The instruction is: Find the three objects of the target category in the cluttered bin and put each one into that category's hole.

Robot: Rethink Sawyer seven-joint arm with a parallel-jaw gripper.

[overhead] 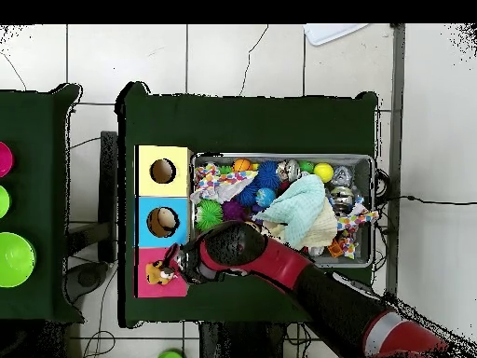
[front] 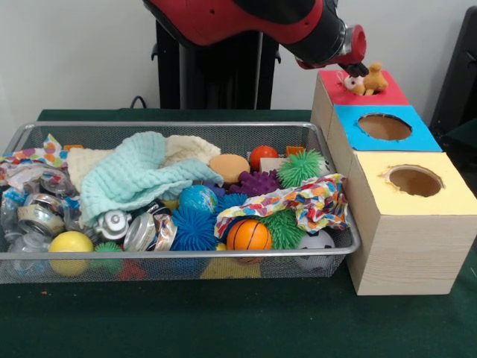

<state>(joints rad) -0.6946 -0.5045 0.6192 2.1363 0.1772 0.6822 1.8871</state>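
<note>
Small tan plush toy (front: 367,80) sits on the red box top (front: 387,92), right over where that box's hole should be; the hole itself is not visible, covered by the toy and the arm tip. Plush looks like a stuffed animal, so the target category is likely soft toys and red is its hole. End effector (front: 356,68) is right at the toy, touching or just above it; cannot tell whether it grips the toy or has let go, the parts at the tip are too small and hidden. In the overhead view the toy (overhead: 163,272) lies on the red square (overhead: 149,284) with the end effector (overhead: 186,265) just beside it, arm (overhead: 279,266) reaching across the bin's near corner.

Judgement: this is the drop step, toy brought to the hole, whether still held or already released is unclear. Toy seems perched rather than sunk, so it may need a nudge to fall through.

Blue box (front: 384,127) and yellow box (front: 414,181) sit in a row with the red one, holes open and clear. Row stands touching the bin's end, so transfers stay short.

Wire bin (front: 179,253) on the green surface (front: 223,321) is still packed: mint cloth (front: 134,175), spiky balls (front: 194,227), basketball (front: 248,235), yellow ball (front: 71,245), patterned cloth (front: 298,203). Cloths cover much of it, so any more plush may be buried.
</note>
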